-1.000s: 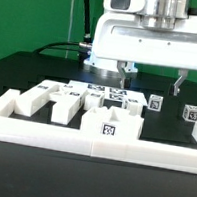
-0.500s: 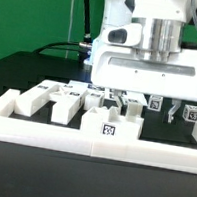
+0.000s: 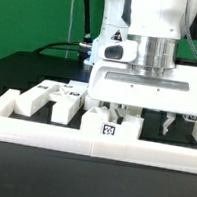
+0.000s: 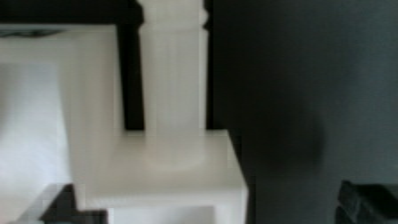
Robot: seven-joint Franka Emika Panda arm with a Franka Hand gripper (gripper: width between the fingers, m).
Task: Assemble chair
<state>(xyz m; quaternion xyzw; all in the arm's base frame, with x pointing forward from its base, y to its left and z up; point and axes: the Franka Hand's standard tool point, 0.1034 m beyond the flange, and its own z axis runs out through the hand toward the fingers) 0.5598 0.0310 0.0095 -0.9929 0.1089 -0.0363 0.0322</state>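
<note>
The chair is in loose white parts on the black table. Two blocky pieces [image 3: 31, 101] [image 3: 64, 103] lie at the exterior view's left. A block with a square tag [image 3: 110, 129] sits against the front border wall. My gripper [image 3: 141, 119] hangs low over the parts behind that block, jaws wide apart and open. In the wrist view a long white bar [image 4: 173, 60] that widens into a block [image 4: 169, 165] lies between my dark fingertips [image 4: 365, 200]. A dark gap separates the bar from that fingertip. The gripper [image 4: 210, 205] holds nothing.
The low white border wall [image 3: 41, 134] runs along the front and turns back at the exterior view's left. Another white piece [image 4: 54, 100] lies close beside the bar in the wrist view. The big hand hides the parts behind it.
The hand has come down and toward the front, from above the tagged parts at the back to low over the parts by the wall. Its jaws stayed wide.
</note>
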